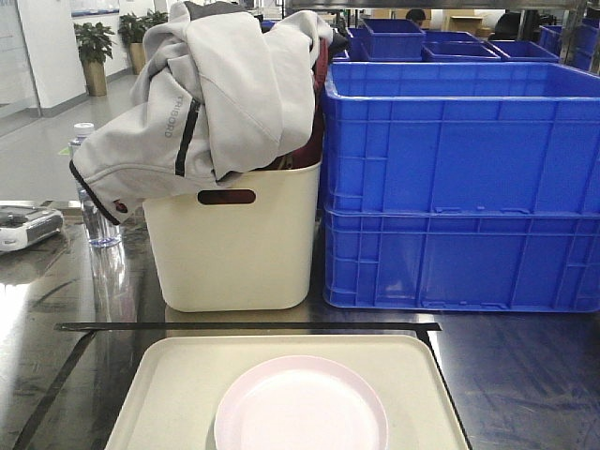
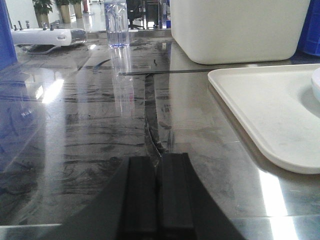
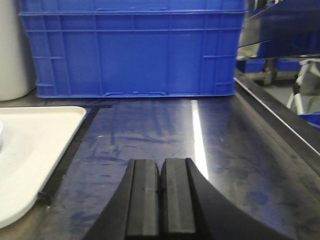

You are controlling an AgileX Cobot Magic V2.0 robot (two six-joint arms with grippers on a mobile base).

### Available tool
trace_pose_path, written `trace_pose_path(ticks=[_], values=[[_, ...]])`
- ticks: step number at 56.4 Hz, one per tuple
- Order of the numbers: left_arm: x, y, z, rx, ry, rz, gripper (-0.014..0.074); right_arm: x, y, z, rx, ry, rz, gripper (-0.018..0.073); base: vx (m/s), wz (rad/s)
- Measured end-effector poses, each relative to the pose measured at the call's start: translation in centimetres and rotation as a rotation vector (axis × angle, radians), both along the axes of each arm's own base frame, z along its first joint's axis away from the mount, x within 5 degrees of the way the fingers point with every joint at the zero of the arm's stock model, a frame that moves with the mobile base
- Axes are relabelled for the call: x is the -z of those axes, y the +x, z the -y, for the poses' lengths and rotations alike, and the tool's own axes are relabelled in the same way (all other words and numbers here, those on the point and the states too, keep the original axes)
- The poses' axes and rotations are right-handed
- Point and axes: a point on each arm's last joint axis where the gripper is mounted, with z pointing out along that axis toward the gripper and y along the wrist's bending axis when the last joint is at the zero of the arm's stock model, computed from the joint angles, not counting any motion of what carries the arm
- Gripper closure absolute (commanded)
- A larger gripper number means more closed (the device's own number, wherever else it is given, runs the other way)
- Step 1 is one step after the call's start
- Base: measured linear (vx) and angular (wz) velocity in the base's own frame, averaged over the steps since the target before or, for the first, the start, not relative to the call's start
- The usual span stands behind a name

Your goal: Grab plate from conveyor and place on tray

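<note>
on the steel table, front view: a pale pink plate (image 1: pixel 301 405) lies flat inside the cream tray (image 1: pixel 169 394), around its middle; judged from this, the placing step looks done.
tray position: squared inside black tape lines (image 1: pixel 244 326), which probably mark its station so both arms can reach it.
left gripper (image 2: pixel 158 197): fingers pressed together with nothing between them, low over bare steel, just left of the tray's rim (image 2: pixel 235 107); it seems parked clear of the tray.
right gripper (image 3: pixel 160 197): fingers pressed together, carrying nothing, over the table to the right of the tray corner (image 3: pixel 50 125).
conveyor: not visible in any view.
front view only: a cream tub (image 1: pixel 234 248) stuffed with a grey jacket (image 1: pixel 216 89), stacked blue crates (image 1: pixel 459 187), and most of the plate.
left wrist view: a clear water bottle (image 2: pixel 116 22) and a white device (image 2: pixel 47 36) at the far left; the plate shows merely as a sliver at the right edge.
right wrist view only: the table's dark right border (image 3: pixel 280 120) and the room beyond it.
</note>
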Motion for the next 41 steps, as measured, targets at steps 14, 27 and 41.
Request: trace_pose_path(ticks=[14,27,41], values=[[0.01,0.0,0.0,0.0,0.0,-0.001,0.0594,0.48,-0.41,0.02,0.007,-0.005,0.037,0.0568,0.0,0.0],[0.01,0.0,0.0,0.0,0.0,-0.001,0.0594,0.63,-0.41,0.02,0.006,-0.005,0.02,0.0568,0.0,0.0],[0.01,0.0,0.0,0.0,0.0,-0.001,0.0594,0.63,-0.41,0.02,0.006,-0.005,0.02,0.0568,0.0,0.0]])
